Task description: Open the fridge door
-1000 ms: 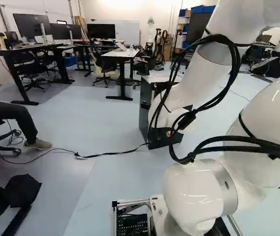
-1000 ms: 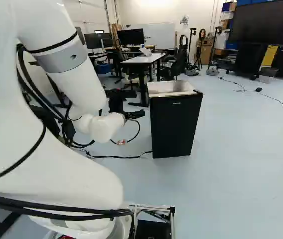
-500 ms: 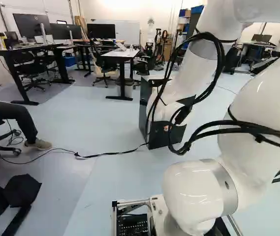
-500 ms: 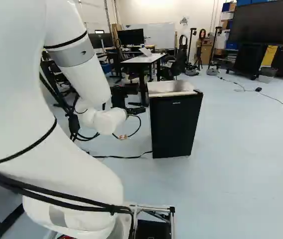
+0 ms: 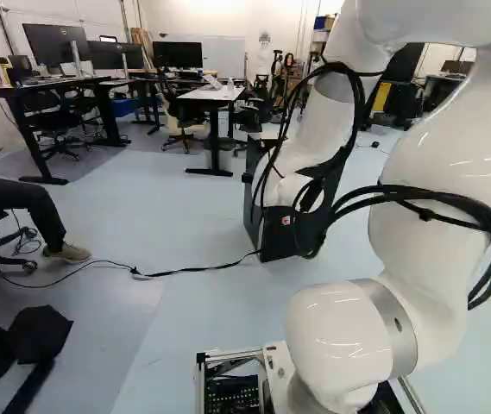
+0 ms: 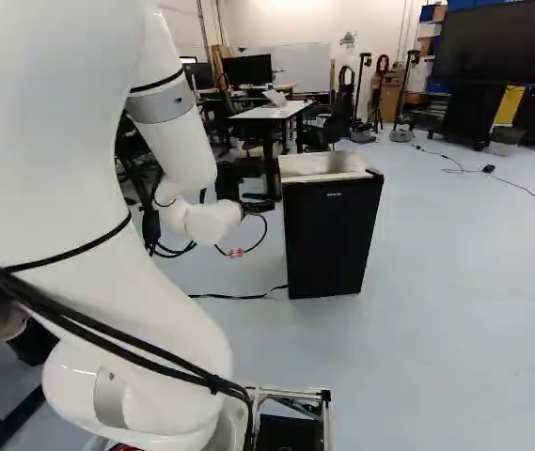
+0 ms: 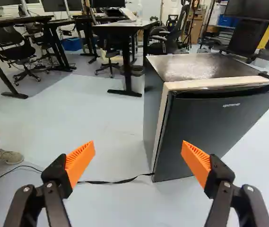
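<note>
In the right base view my gripper point(image 6: 258, 205) hangs left of the black fridge point(image 6: 331, 240), close to its upper side edge; whether they touch cannot be told there. The wrist view shows the gripper point(image 7: 138, 150) open, its orange pads wide apart and nothing between them. Ahead of it stands the upright fridge point(image 7: 210, 127), its dark front door lying against the body along a pale strip. The door's near side edge is ahead of the gap between the fingers. The left base view has the fridge point(image 5: 275, 237) partly hidden behind my arm.
A black cable point(image 5: 185, 272) runs over the floor to the fridge's foot. A person's leg point(image 5: 21, 203) reaches in at the left of the left base view. Behind the fridge stand a desk point(image 6: 275, 111) and chairs; a large screen point(image 6: 497, 42) is farther back.
My arm has swung: its upper links shifted left in the left base view and right in the right base view. The gripper has moved slightly. Base and fridge stay in place.
</note>
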